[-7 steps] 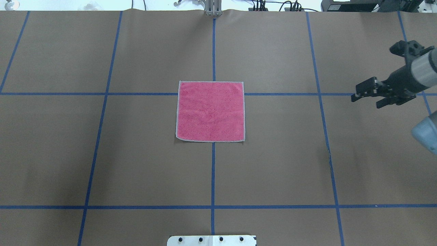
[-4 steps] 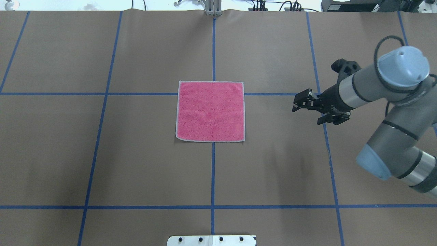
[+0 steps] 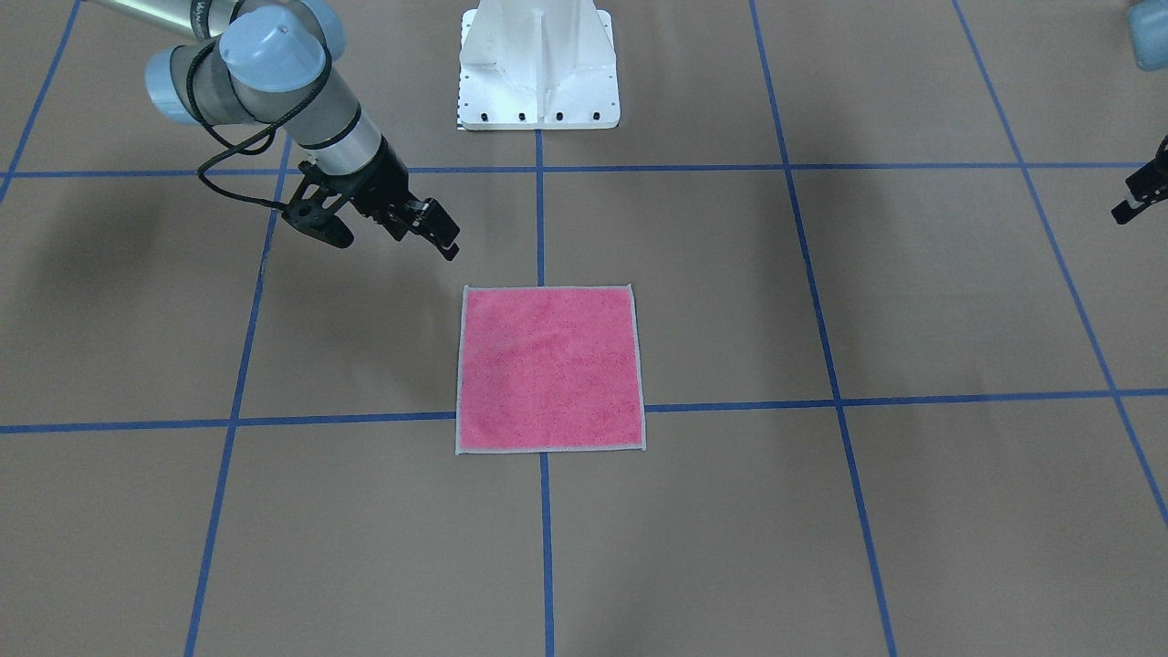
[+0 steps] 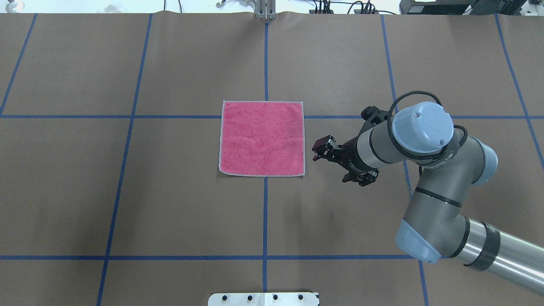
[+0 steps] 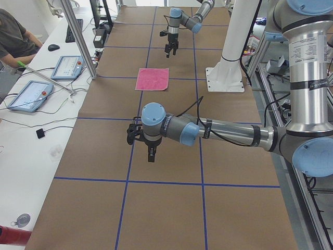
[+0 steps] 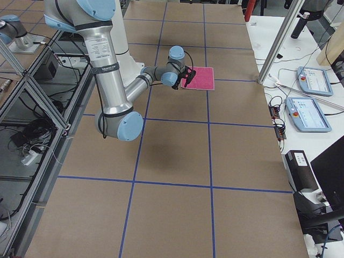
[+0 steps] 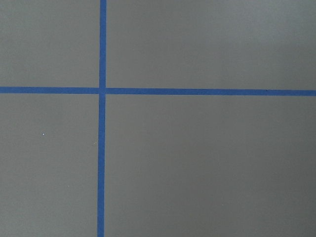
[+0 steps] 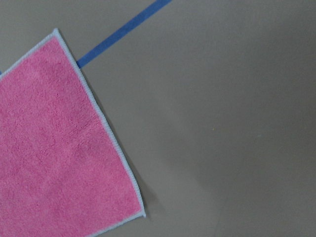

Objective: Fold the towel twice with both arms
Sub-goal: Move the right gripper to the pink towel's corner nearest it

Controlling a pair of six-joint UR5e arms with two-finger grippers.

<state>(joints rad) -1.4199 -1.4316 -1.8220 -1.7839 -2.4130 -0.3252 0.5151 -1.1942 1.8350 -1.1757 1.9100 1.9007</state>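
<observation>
1. I see the towel (image 4: 262,138) lying flat, pink face up, mid-worktop (image 4: 170,204).
2. The right gripper (image 4: 316,154) hovers just beside the towel, jaws apart.
3. The left gripper (image 5: 151,156) has its jaws open; it is well apart from the towel.

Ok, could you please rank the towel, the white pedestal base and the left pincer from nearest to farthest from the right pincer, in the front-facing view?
From the right pincer:
1. Towel, just below and to the right of it in this view, its top-left corner close by.
2. White pedestal base, up at the top middle.
3. Left pincer, far off at the view's right edge.
</observation>
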